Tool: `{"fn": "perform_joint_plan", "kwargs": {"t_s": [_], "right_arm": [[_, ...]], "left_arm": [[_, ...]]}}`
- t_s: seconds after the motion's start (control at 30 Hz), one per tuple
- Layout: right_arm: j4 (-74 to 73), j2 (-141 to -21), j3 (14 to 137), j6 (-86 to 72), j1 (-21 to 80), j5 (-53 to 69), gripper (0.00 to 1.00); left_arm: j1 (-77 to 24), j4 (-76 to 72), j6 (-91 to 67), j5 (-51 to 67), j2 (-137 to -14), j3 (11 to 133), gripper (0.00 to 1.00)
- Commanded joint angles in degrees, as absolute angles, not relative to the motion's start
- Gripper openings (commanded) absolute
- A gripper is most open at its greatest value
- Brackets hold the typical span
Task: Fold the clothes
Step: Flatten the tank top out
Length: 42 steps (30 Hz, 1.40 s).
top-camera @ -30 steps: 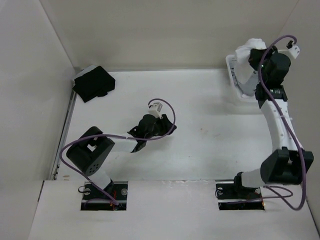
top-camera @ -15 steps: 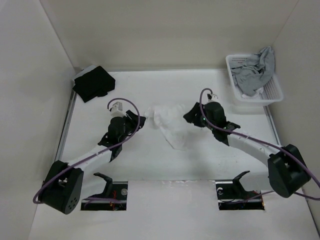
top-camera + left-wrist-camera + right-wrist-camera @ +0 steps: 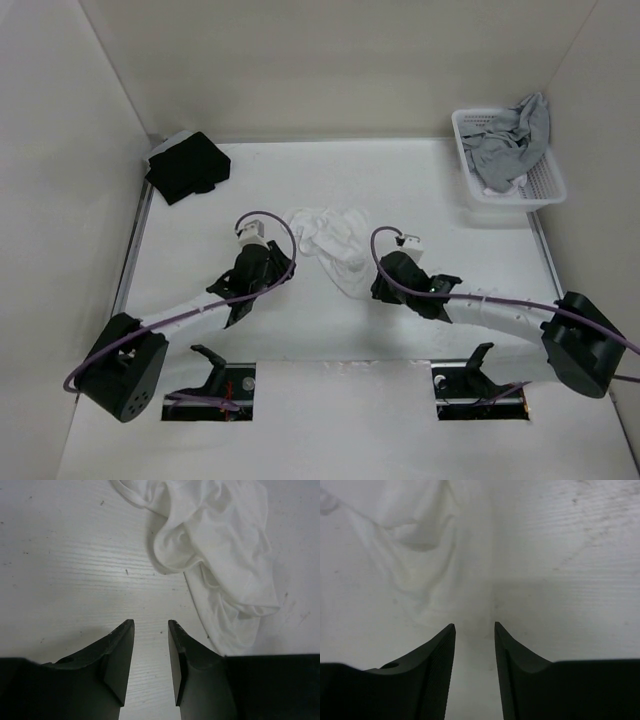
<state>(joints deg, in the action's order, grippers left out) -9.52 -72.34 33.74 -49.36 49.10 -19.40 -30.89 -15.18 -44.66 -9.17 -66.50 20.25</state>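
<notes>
— Camisole (image 3: 335, 243): where does it lie?
— Crumpled in a heap on the table (image 3: 440, 210), about midway between its left and right edges, between both grippers.
— Left gripper (image 3: 150, 625)?
— Fingers apart over bare table, nothing between them; the heap lies just to its right.
— Right gripper (image 3: 474, 627)?
— Fingers apart too, gripping nothing, low at the heap's near edge.

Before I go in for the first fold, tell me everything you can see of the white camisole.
The white camisole is thin, soft-looking fabric, lying crumpled and unfolded in the middle of the table. Its far end is bunched in rumpled folds; the near end tapers flatter. A narrow strap loops out at its far left edge. It rests on the table alone. The left claw is open over bare table beside it and the right claw is open at its near edge; neither grips it.
</notes>
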Motion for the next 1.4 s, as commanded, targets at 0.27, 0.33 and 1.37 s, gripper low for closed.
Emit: {"fn": "perform_joint_plan", "kwargs": {"t_s": [0.27, 0.33, 1.37], "right_arm": [[-14.07, -76.02, 32.34, -58.71, 51.28, -24.70, 0.46], [-11.43, -76.73, 31.82, -58.71, 50.93, -23.56, 0.45], [-17.75, -54.58, 72.75, -35.43, 51.45, -23.02, 0.00]], "left_arm": [[-31.95, -23.38, -42.63, -12.39, -79.27, 29.00, 0.41], [-31.95, -23.73, -42.72, -11.43, -80.24, 29.88, 0.41], [-25.36, -19.69, -44.82, -10.11, -63.02, 29.44, 0.39]]}}
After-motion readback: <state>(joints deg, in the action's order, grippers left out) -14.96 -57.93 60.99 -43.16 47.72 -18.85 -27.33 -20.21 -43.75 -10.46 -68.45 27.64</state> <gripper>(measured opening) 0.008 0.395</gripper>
